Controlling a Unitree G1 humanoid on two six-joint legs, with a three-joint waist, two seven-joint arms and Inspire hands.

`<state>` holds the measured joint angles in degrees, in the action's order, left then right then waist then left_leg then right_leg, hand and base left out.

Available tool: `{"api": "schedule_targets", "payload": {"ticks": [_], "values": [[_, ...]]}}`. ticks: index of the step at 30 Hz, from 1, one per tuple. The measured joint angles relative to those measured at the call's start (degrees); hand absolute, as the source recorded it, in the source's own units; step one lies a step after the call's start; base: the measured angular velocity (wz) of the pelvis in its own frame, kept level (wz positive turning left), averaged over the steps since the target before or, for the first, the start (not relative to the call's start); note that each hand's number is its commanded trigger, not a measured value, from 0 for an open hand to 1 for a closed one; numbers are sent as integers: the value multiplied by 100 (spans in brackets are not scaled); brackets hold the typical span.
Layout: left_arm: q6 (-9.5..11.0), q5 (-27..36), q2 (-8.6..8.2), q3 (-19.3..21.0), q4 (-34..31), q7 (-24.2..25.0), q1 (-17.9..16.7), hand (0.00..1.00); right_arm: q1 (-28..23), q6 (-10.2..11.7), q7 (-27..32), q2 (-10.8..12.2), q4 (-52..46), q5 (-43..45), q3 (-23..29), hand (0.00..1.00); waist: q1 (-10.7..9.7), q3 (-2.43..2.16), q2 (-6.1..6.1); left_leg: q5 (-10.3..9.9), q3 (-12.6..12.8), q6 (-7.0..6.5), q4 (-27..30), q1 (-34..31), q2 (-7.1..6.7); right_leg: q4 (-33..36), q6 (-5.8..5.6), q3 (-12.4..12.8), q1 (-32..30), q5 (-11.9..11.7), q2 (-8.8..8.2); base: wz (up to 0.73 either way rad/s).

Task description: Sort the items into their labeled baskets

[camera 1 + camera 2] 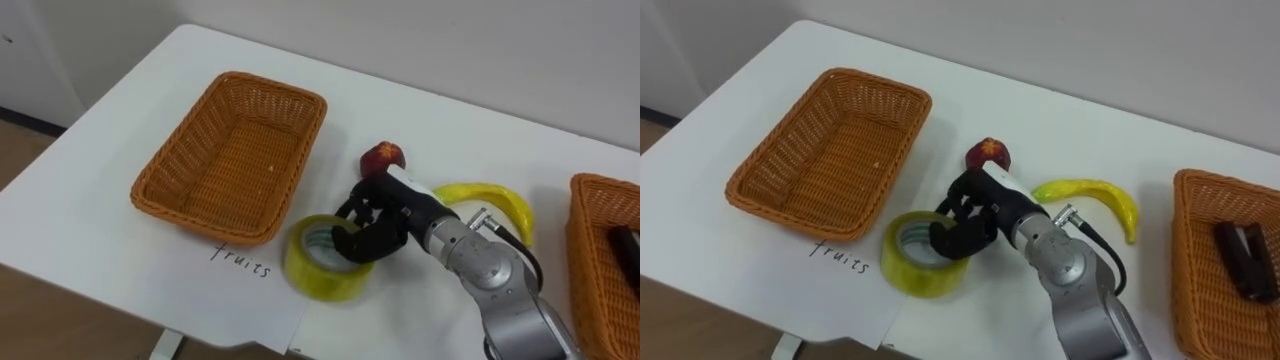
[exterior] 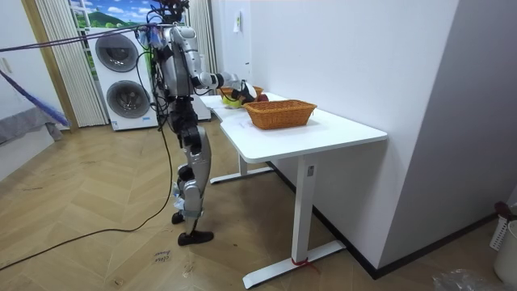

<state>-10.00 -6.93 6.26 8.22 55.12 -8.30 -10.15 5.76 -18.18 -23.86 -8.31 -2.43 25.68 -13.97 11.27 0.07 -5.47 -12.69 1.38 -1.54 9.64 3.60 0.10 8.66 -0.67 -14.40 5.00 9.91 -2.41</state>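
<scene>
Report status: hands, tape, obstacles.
Right hand shut on tape, beside fruits basket. Apple, banana loose behind hand.

Right hand (image 1: 375, 222) reaches forward (fingers (image 1: 352, 243) curled, arm extended).

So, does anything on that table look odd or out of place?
The yellow tape roll sits flat beside the empty woven wicker basket, with the right robot hand curled into its hole. Nothing looks spilled or damaged.
</scene>
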Motion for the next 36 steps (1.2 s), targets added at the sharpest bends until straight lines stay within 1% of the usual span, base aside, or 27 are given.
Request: {"api": "schedule_targets", "payload": {"ticks": [11,18,23,25,27,30,34,36], "values": [[-7,-2,-9,2,-37,-19,-49,0,27,-9,-160,11,-81,289,2,100,-9,2,2,-1,-21,0,-33,-7,-1,0,0,-14,-17,0,10,0],[-1,-8,-21,9,-112,-14,-85,0,21,-8,-171,12,-80,306,17,100,-84,5,0,2,-11,-4,-11,14,-9,0,0,9,8,0,-9,0],[39,60,-35,170,30,-28,-62,0,1,0,-128,21,-92,225,41,100,-164,10,-25,11,-1,-18,-13,10,-19,0,-1,14,5,0,-24,0],[53,60,-43,234,107,-67,-64,0,-22,-4,-129,19,-107,230,165,100,-184,-2,-54,12,-1,-20,-14,6,-23,0,-5,17,3,-2,-25,0],[53,58,-43,250,120,-126,-98,0,-21,-6,-125,-31,-149,215,395,100,-224,-3,-57,13,11,-22,-12,14,-35,0,-11,50,4,-6,-19,-2],[57,50,-42,275,120,-169,-199,0,-28,-5,-27,-107,-421,222,534,100,-326,-11,-68,13,21,-22,-9,25,-52,-1,-13,92,5,-7,-10,-1],[78,49,-38,290,119,-236,-237,0,-157,1,83,-135,-831,204,839,100,-370,-9,-70,13,35,-22,-10,80,-40,-2,-14,149,16,-8,-7,-5],[98,48,-39,310,119,-239,-244,0,-157,8,109,-153,-834,163,974,100,-457,-3,-79,13,29,-22,-13,80,-43,1,-14,148,44,-8,-12,0]]}}
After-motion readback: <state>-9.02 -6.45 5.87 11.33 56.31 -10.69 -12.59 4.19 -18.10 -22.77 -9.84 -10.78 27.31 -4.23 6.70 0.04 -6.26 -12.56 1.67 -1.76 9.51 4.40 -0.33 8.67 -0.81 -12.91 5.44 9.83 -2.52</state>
